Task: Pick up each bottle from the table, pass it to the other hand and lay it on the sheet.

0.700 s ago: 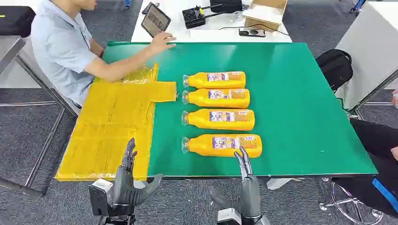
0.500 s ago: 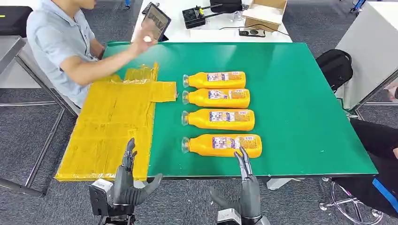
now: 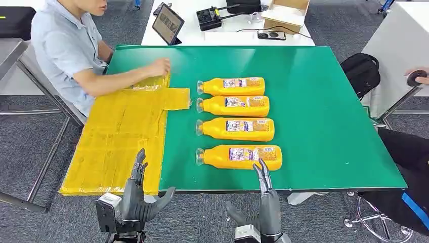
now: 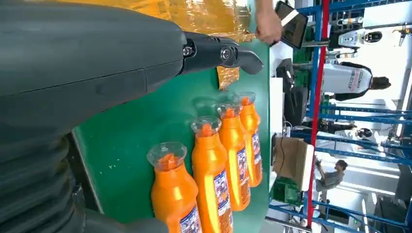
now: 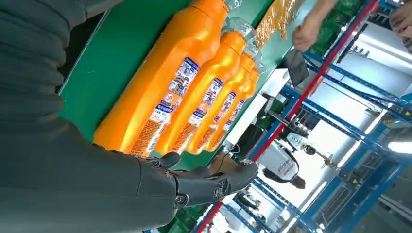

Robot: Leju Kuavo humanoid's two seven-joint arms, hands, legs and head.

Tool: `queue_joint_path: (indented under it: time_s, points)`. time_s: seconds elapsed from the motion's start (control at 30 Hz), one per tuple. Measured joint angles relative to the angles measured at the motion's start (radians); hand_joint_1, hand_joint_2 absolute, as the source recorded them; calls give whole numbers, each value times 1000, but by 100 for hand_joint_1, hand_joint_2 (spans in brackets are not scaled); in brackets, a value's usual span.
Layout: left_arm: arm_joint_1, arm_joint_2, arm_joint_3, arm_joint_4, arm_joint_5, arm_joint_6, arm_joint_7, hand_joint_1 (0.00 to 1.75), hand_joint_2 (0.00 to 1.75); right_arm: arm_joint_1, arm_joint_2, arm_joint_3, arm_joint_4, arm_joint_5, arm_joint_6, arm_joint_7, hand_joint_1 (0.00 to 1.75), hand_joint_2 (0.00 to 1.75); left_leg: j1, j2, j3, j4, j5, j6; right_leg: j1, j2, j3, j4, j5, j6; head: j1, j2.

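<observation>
You were working in a robot lab or test hall, not a home. The green table [image 3: 313, 101] stood on grey carpet, with a white desk [image 3: 202, 35] behind it carrying a tablet [image 3: 168, 23], a black controller [image 3: 209, 18] with cables, and an open cardboard box [image 3: 286, 12]. A person [image 3: 66, 48] sat at the table's edge. Beyond it, your wrist cameras caught blue steel racking [image 5: 350, 107], a red post [image 4: 318, 97] and another white robot [image 4: 345, 77].

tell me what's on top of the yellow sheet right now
No bottle lies on the yellow sheet; a person's hand rests on its far edge. All four bottles lie beside it on the green table.
</observation>
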Motion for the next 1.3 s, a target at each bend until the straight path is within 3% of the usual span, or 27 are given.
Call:
queue_joint_path:
  time_s: [0.33,0.43,0.8,0.93,1.3]
  points:
    - [0,0,0,0,0,0,-1,0,175,-1,0,0,0,2,-1,0,0,175,0,0,0,0,0,0,0,0,0,0,0,0,0,0]
    - [-4,0,0,0,0,-5,-3,0,175,-17,-8,-6,5,62,-22,47,0,175,0,0,0,0,0,0,0,0,0,0,0,0,0,0]
    - [-39,4,3,10,18,-88,-21,0,175,-230,-140,-100,100,392,154,371,0,175,-1,0,1,0,1,1,0,0,1,0,2,1,0,0]
    - [-50,5,0,26,19,-98,-29,0,175,-320,-175,-103,167,433,163,399,0,175,-1,0,1,0,2,1,0,0,2,0,2,1,0,0]
    - [-75,6,0,58,21,-121,-38,0,175,-401,-203,-100,239,439,217,426,0,175,-1,0,0,0,1,1,0,0,1,0,1,1,0,0]
